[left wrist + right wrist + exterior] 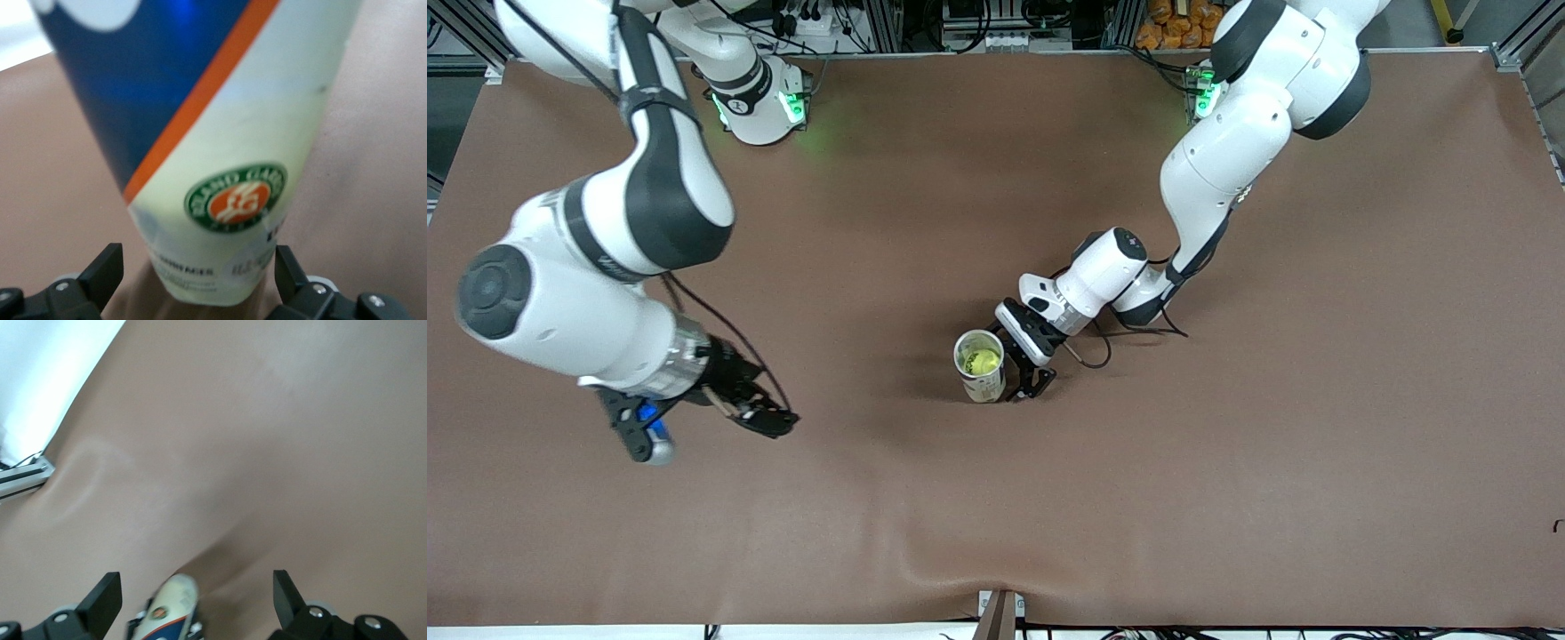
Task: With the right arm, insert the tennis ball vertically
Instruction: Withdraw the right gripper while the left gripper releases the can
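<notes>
One tennis ball (982, 360) in upright can (980, 378), left claw (1021, 384) beside it

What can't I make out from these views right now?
- Front view: the right tool has a blue part; what it is stays unclear.
- Left wrist view: the can is blurred, its top cut off, so the ball is unseen there.
- Left tool: contact with the can unclear.
</notes>
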You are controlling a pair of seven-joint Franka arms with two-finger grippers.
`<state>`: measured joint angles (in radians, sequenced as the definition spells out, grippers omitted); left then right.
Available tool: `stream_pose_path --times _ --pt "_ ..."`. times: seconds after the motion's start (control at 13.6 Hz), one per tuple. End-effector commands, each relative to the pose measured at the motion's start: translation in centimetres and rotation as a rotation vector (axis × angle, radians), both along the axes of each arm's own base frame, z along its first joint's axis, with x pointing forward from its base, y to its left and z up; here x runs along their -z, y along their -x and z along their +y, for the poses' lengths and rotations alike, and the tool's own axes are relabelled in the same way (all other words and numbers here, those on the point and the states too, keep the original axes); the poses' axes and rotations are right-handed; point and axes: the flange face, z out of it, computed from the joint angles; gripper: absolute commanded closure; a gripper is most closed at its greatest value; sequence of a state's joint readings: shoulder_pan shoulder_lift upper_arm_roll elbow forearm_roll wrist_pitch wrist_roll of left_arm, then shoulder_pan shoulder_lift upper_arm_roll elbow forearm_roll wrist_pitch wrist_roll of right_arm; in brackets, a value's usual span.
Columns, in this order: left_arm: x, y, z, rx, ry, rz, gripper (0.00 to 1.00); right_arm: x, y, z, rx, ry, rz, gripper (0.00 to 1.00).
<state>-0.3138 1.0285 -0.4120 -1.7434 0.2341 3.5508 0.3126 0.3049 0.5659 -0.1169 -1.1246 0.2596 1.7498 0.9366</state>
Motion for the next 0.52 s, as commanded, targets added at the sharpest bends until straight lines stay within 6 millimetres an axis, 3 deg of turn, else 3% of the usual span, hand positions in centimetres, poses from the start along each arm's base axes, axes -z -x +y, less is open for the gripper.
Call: stream_pose_path --times 0.0,0.29,0.44 --pt "-1.5 -0.3 3.7 0.025 0.015 0.009 0.0 -3.5 0.9 -5.3 -0.091 -0.002 0.001 0.0" --pt "-1.6 -0.2 6.6 0.024 0.044 0.043 0.0 -7.1 2.5 -14.7 -0.477 0.141 -0.033 0.0" --pt "-1.6 -0.4 7.6 0.012 0.048 0.053 0.0 -7.7 3.5 -17.1 -0.538 0.156 0.018 0.0"
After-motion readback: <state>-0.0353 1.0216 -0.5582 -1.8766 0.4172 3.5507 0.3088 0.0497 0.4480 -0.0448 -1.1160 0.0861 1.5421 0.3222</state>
